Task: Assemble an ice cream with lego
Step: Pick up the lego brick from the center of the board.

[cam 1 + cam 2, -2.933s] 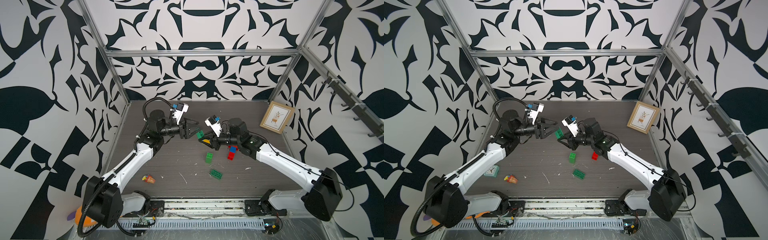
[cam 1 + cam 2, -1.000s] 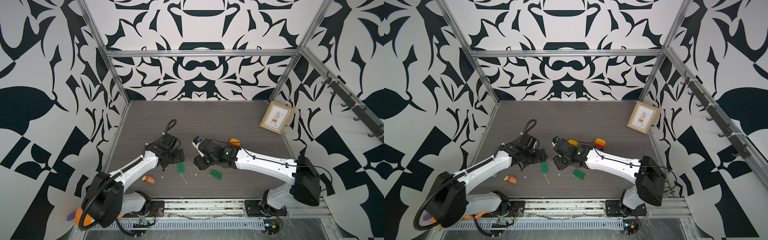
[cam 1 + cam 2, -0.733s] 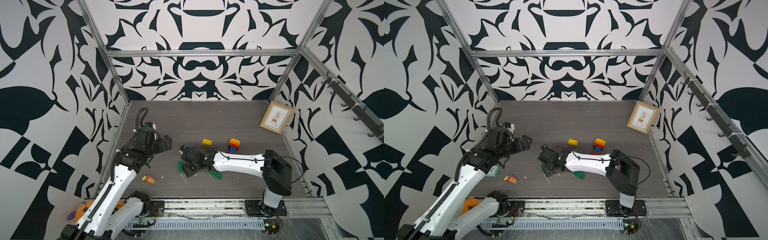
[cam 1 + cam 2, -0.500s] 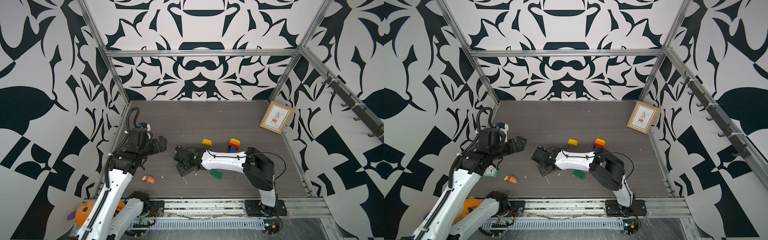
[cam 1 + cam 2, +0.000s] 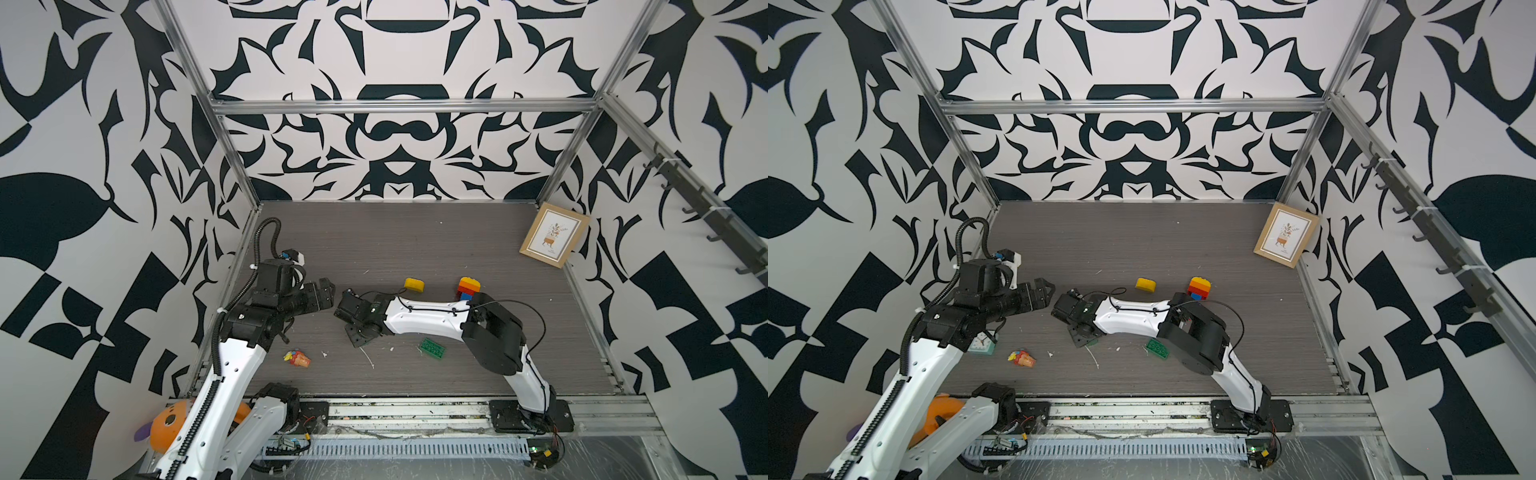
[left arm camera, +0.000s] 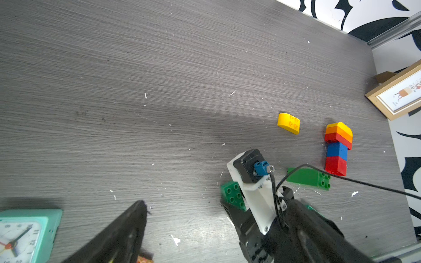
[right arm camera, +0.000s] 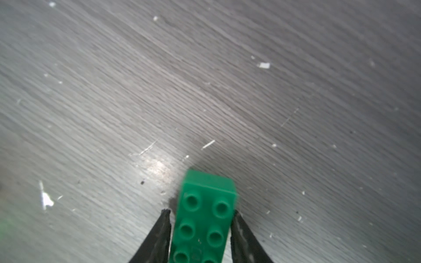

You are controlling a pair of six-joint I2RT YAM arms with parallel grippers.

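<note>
A green lego brick (image 7: 205, 218) lies studs-up on the dark table, and my right gripper (image 7: 201, 214) is shut on its long sides; the left wrist view shows the same green brick (image 6: 233, 195). In both top views the right gripper (image 5: 357, 334) (image 5: 1081, 336) points down at the table left of centre. My left gripper (image 5: 326, 291) (image 5: 1045, 291) hovers open and empty just left of it. A stack (image 5: 468, 287) (image 6: 337, 148) of yellow, orange, red, blue and red bricks stands further right. A yellow dome brick (image 5: 414, 284) and another green brick (image 5: 432, 348) lie loose.
A teal clock (image 5: 982, 343) stands by the left arm and a crumpled orange-red wrapper (image 5: 297, 358) lies near the front. A framed picture (image 5: 554, 237) leans at the back right. An orange plush toy (image 5: 174, 424) sits off the table at the front left.
The left gripper has opened wide and drawn back to the left, away from the green brick. The right gripper has swung left over that brick and closed on it.
</note>
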